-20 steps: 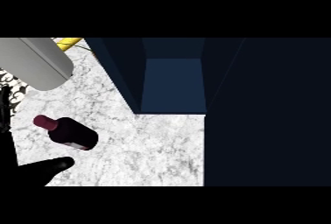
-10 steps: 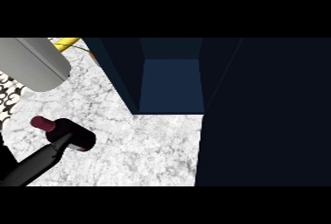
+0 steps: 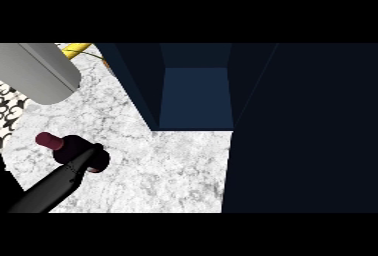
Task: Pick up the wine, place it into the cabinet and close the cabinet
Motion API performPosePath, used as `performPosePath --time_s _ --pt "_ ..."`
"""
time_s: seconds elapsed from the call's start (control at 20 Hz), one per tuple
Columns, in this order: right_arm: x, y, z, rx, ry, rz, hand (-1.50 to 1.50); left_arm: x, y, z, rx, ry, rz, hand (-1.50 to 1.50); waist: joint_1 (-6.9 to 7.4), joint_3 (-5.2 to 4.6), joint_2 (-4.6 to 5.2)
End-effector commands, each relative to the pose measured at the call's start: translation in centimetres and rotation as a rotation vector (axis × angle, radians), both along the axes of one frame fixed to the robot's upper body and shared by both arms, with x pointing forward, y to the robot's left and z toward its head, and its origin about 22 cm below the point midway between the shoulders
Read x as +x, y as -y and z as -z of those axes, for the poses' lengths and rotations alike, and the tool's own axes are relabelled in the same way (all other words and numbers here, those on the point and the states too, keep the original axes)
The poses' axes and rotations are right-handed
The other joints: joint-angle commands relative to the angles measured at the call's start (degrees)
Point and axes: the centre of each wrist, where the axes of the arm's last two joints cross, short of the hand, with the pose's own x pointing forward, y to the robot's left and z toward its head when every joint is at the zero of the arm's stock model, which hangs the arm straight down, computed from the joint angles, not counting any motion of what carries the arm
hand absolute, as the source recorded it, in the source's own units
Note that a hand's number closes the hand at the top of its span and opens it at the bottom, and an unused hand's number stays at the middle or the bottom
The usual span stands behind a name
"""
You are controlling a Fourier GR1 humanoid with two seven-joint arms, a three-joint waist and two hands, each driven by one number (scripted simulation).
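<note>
Here, one dark hand (image 3: 83,161) stretched over the wine (image 3: 63,146) on the counter (image 3: 170,165).

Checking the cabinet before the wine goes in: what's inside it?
The open cabinet shows only a bare blue interior; its deeper parts are dark and cannot be seen. The wine bottle is outside on the marble counter, under a hand.

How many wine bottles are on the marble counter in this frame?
1. The dark wine bottle with a maroon cap lies at the counter's left, its lower part hidden under a black hand. No others show.
</note>
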Motion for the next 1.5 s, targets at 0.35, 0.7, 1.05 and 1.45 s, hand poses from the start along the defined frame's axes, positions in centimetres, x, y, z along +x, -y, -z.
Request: performPosePath --time_s 0.35,0.7,1.05,1.45 --pt "-2.8 -1.2 -4.1 0.027 0.019 -0.016 -1.5 1.2 1.2 -1.7 -0.035 -0.048 -0.039 -1.5 -0.16 -0.05 -0.01" --pt "-2.8 -0.5 -4.9 0.038 0.021 -0.017 -1.5 3.3 -0.7 -0.8 -0.056 -0.074 -0.062 -1.5 -0.35 -0.08 0.08" --pt "-2.7 -0.5 -6.4 0.024 0.027 -0.002 -1.5 3.5 -1.2 0.1 -0.051 -0.069 -0.127 -1.5 -0.16 -0.07 -0.01" --pt "-2.8 -0.7 -6.7 0.013 0.022 -0.01 -1.5 4.2 -3.5 2.6 -0.064 -0.116 -0.167 -1.5 -0.15 -0.07 0.01"
